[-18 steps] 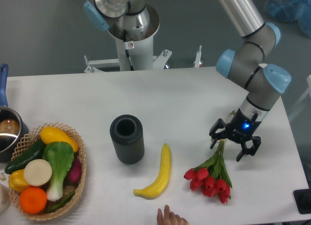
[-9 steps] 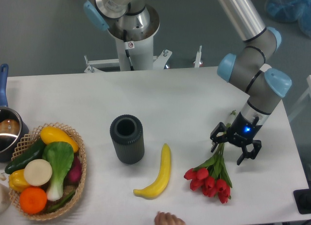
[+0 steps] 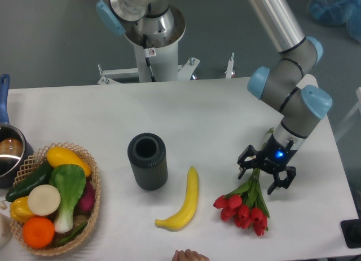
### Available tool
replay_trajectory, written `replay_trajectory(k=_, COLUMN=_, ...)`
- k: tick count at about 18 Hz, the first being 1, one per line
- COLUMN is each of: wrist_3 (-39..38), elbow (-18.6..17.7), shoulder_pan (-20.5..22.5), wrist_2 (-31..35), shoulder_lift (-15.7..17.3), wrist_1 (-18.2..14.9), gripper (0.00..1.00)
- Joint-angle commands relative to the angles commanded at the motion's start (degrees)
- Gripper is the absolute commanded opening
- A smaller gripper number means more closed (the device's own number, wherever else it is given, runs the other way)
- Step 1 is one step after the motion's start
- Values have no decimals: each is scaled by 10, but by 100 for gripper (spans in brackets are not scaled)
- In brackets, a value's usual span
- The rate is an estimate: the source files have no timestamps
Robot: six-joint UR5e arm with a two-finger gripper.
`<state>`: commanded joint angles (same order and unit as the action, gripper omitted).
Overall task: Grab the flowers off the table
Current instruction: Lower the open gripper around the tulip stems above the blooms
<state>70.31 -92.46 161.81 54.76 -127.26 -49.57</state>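
Over the green stems of the bunch of red tulips [image 3: 246, 207], the black two-finger gripper [image 3: 265, 176] hangs with fingers spread apart. Nothing is gripped; closing and lifting off the white flat table [image 3: 203, 120] remain.

The flowers [image 3: 243, 207], a small bunch of red tulips on thin green stems, lie flat in the lower right of the frame, blooms toward the bottom edge, stems running up and right. They rest on the table [image 3: 186, 111], a wide white top.
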Motion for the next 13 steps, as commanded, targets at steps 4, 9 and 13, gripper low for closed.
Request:
replay_trajectory(k=4, wrist_3=4, elbow=1, shoulder_pan=2, wrist_2=0, shoulder_lift=0, wrist_1=1, gripper=100)
replay_trajectory(k=9, wrist_3=24, elbow=-2, shoulder_pan=5, wrist_2=0, shoulder_lift=0, wrist_1=2, gripper=99)
replay_trajectory(k=13, wrist_3=31, elbow=-3, shoulder_pan=5, wrist_2=1, shoulder_lift=0, wrist_1=3, gripper=87)
